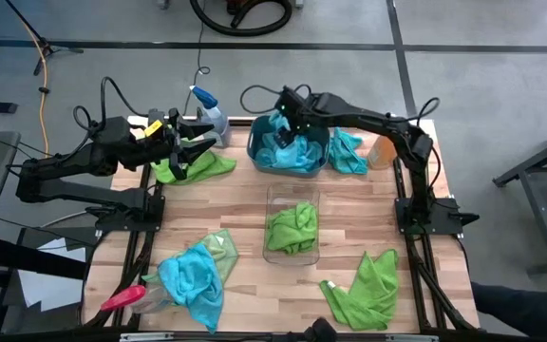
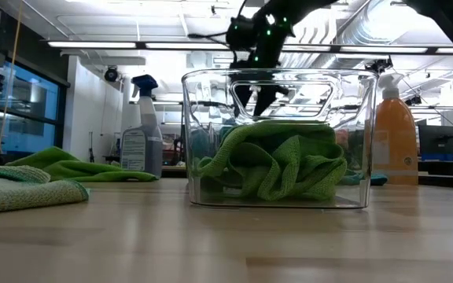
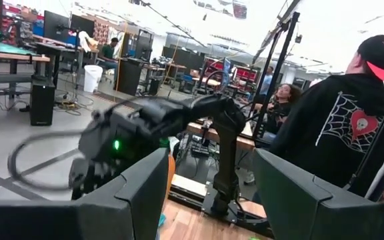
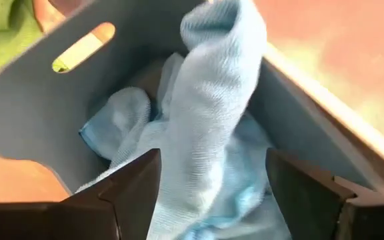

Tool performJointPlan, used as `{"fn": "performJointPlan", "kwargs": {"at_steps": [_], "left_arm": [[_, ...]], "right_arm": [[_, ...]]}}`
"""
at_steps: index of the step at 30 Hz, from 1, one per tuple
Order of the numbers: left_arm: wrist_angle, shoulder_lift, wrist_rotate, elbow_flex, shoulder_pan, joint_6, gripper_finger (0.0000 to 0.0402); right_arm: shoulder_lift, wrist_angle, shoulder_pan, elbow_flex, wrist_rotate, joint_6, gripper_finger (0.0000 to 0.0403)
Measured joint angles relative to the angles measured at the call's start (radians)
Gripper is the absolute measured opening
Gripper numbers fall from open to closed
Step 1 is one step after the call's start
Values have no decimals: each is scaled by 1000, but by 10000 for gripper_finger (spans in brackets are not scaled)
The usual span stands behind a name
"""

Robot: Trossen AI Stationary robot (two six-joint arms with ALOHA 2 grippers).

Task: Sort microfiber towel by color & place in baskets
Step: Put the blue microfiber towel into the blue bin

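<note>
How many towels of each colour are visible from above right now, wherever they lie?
Green towels: 4, near left gripper, in clear bin, front right, front left under a blue one.
Blue towels: 3, in teal tub, beside tub, front left.
Total: 7
</note>
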Motion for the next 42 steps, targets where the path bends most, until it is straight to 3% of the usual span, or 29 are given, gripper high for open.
{"fn": "performJointPlan", "kwargs": {"at_steps": [5, 11, 21, 24, 27, 34, 38, 42], "left_arm": [[-1, 0, 0, 0, 0, -4, 206], [-64, 0, 0, 0, -1, -54, 206], [-86, 25, 0, 0, -1, -87, 206], [-80, 41, 0, 0, -1, -87, 206], [-70, 63, 0, 0, -1, -87, 206], [29, 125, 55, 0, -1, -20, 206], [82, 168, 76, 0, -1, 28, 206], [109, 203, 78, 0, -1, 35, 206]], "right_arm": [[-1, -84, -8, 103, -38, -92, 268], [-59, -112, 43, 116, -145, -213, 268], [-193, -127, 194, 110, -64, -313, 268], [-278, -80, 218, 13, -58, -303, 268], [-404, 28, 231, -178, -57, -241, 268], [-740, 445, 332, -650, -91, -18, 268], [-884, 676, 407, -798, -91, 26, 268], [-956, 783, 444, -867, -92, -30, 268]]}}
